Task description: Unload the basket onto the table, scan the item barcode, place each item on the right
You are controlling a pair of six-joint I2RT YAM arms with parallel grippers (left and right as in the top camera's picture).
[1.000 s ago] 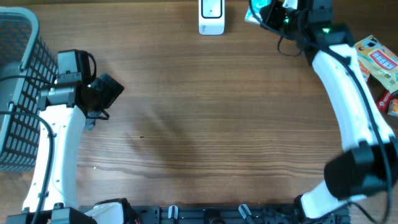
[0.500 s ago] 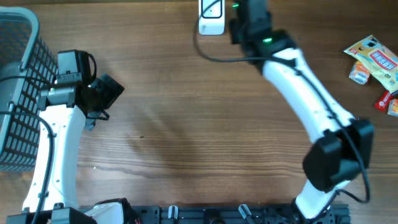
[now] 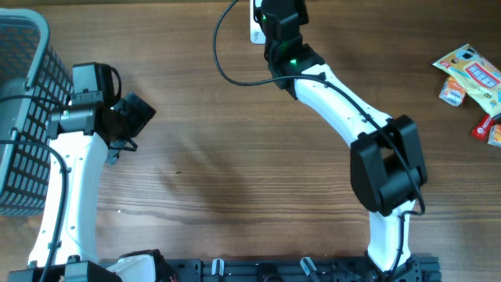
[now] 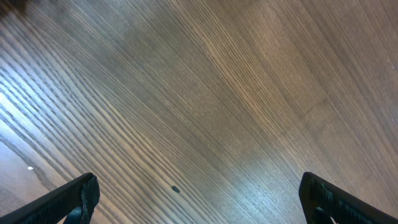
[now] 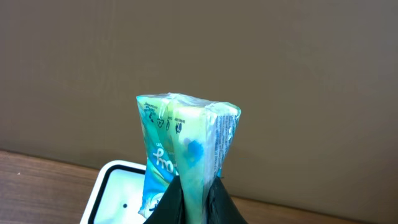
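Right pincer (image 5: 189,202) (gripping the packet (image 5: 183,143)) swung left over the scanner (image 5: 99,186).

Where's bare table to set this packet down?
Widest bare patch: mid-table, between the left arm and the right arm. Another between the right arm and the snack packets. Crowded at the scanner, where the right gripper holds the green packet.

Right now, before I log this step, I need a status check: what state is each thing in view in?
left gripper: open, empty, above bare table.
right gripper: shut on the green packet.
green packet: gripped at its lower end, upright, held at the scanner.
scanner: at the table's far edge, partly hidden under the right arm.
basket: standing at the left edge.
snack packets: lying loose at the right edge.
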